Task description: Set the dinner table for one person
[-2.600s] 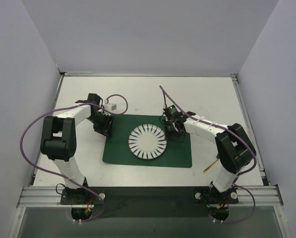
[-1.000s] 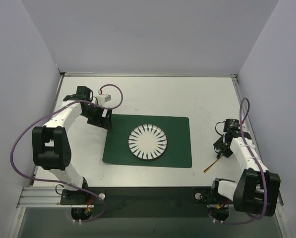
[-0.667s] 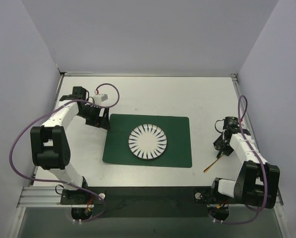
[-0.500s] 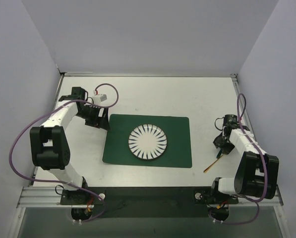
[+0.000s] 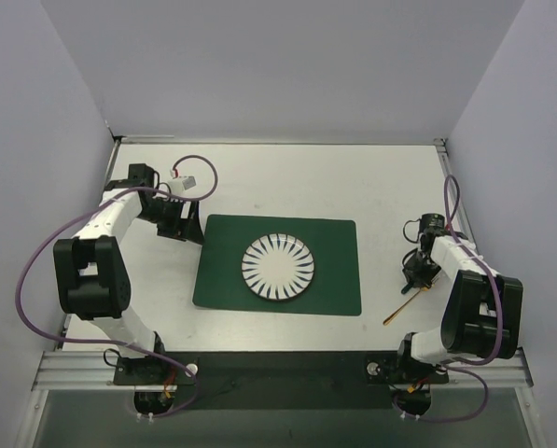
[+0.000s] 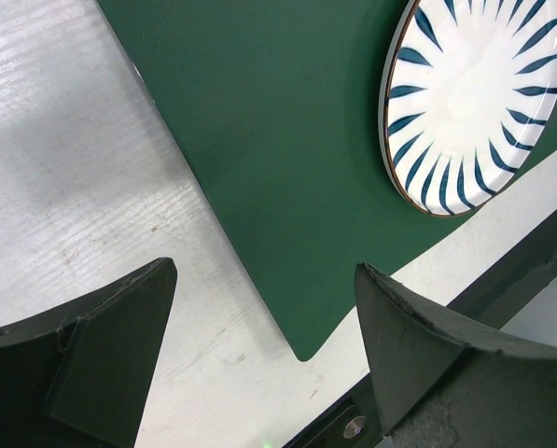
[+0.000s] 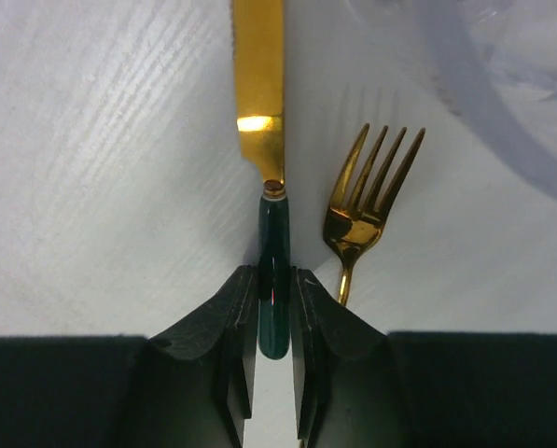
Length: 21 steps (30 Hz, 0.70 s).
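Note:
On the white dinner table (image 5: 353, 177), right of the placemat, my right gripper (image 7: 274, 280) is shut on the dark green handle of a gold-bladed knife (image 7: 259, 75). The knife lies flat, its blade pointing away from the fingers. A gold fork (image 7: 362, 215) lies just to the right of the knife, apart from the fingers. In the top view the right gripper (image 5: 418, 273) points down at the table, and gold cutlery (image 5: 401, 308) sticks out below it. My left gripper (image 6: 264, 280) is open and holds nothing. It hangs over the table by the left edge of the placemat (image 6: 278, 140).
A white plate with dark blue rays (image 5: 277, 267) sits in the middle of the dark green placemat (image 5: 222, 271). The metal rail (image 5: 259, 359) runs along the near edge. Purple cables loop from both arms. Grey walls close in the sides.
The right arm swung from beside the plate to the table's right side, came down on the cutlery and closed its jaws on the knife handle. The left gripper rose and opened wider, by the placemat's left edge.

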Each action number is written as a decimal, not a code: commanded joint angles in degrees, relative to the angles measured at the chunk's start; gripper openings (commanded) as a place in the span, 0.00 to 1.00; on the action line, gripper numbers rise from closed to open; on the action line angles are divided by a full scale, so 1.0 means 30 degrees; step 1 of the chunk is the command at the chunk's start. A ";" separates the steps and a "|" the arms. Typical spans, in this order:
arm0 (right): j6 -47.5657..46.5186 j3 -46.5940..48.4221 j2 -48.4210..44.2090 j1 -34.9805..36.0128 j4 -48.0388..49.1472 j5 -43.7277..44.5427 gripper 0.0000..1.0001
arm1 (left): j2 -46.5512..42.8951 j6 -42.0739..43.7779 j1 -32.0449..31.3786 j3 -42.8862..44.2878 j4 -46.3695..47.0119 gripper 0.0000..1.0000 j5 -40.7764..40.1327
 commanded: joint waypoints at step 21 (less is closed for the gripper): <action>-0.0448 0.2923 -0.3246 0.8620 -0.0389 -0.2017 0.00 | -0.0418 0.0457 0.0352 0.0819 -0.0344 0.88 0.0432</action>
